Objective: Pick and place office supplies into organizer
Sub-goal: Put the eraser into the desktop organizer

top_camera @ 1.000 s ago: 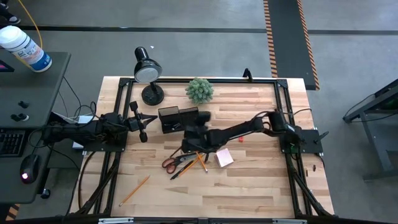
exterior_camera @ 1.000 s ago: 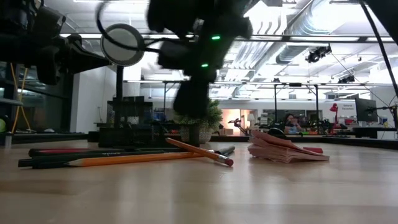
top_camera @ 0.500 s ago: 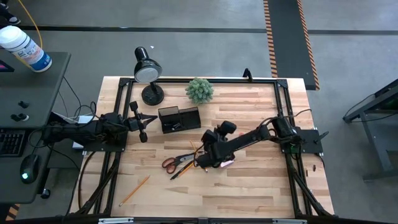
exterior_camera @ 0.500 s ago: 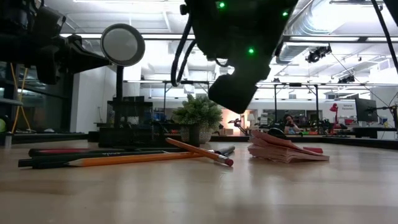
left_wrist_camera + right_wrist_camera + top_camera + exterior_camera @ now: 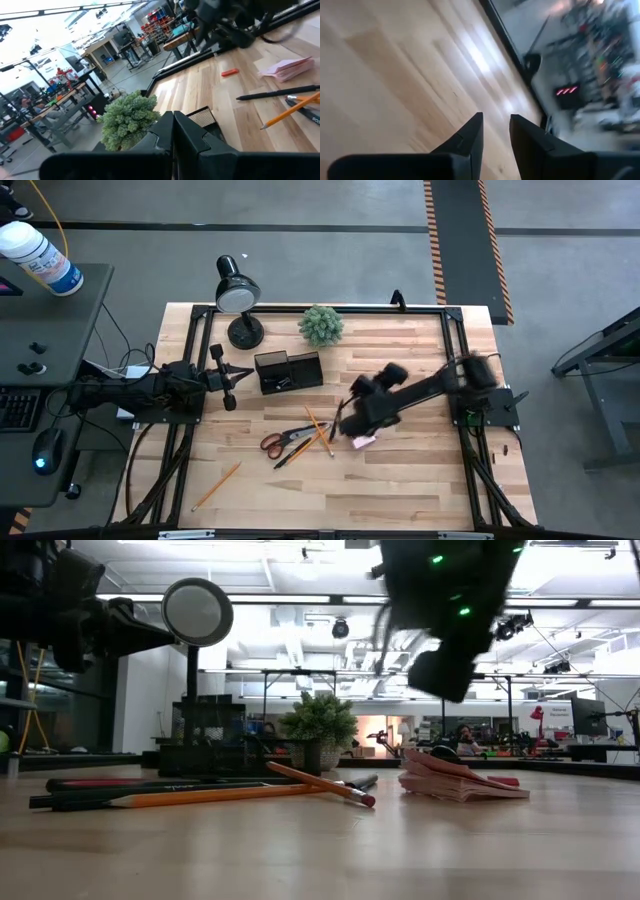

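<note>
1. A wooden table point(image 5: 400, 480) is seen in a workshop hall.
2. One organizer point(image 5: 288, 371) is counted, with one scissors point(image 5: 283, 440), one pink notepad point(image 5: 362, 440) and several pencils point(image 5: 318, 432) lying near it.
3. The right gripper point(image 5: 495, 135), blurred above the notepad, is shown narrowly parted and empty, having lifted rightward since earlier.
4. The left gripper point(image 5: 172, 131), beside the organizer, is closed.
</note>
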